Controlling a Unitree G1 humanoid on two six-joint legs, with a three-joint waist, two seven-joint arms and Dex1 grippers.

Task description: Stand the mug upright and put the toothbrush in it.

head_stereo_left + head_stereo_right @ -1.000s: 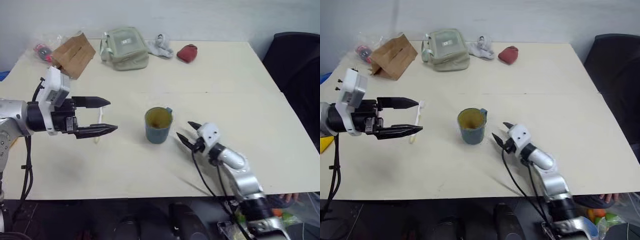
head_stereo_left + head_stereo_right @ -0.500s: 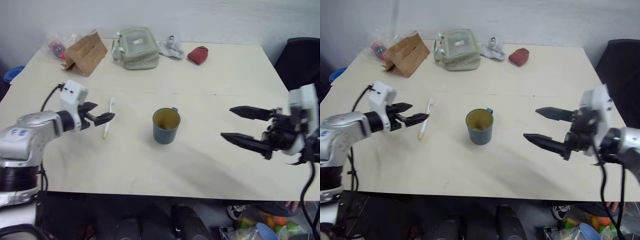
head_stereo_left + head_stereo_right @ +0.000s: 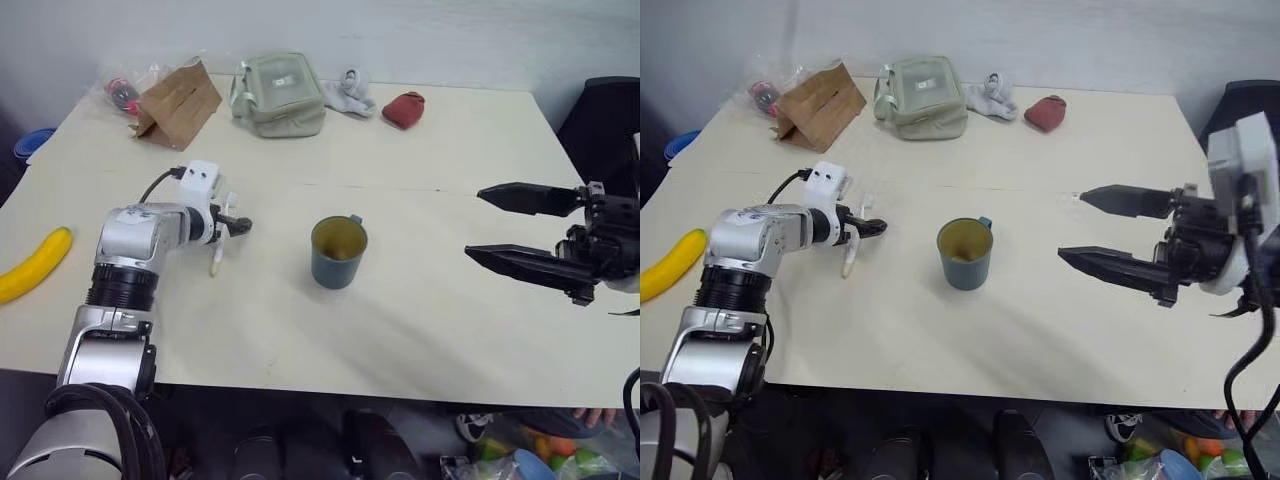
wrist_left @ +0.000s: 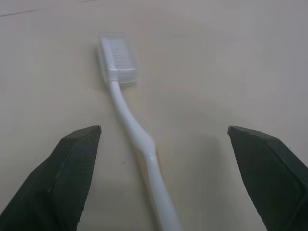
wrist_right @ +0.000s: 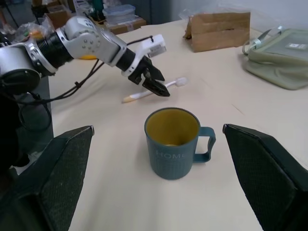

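Toothbrush (image 4: 126,115) white, flat betw. open left end effector (image 4: 163,139) tips; right end effector (image 3: 505,225) open too.

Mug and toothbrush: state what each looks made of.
The mug: likely enamelled metal or glazed ceramic. It has a smooth teal outside, a yellow inside, a thin rim and a soft sheen; the look leaves it open which.
The toothbrush: moulded plastic, glossy white, with a translucent head and a smoothly curved neck.

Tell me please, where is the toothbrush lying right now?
The toothbrush lies flat on the table on the robot's left side, left of the upright mug. The open left gripper is right over it, one finger to each side.
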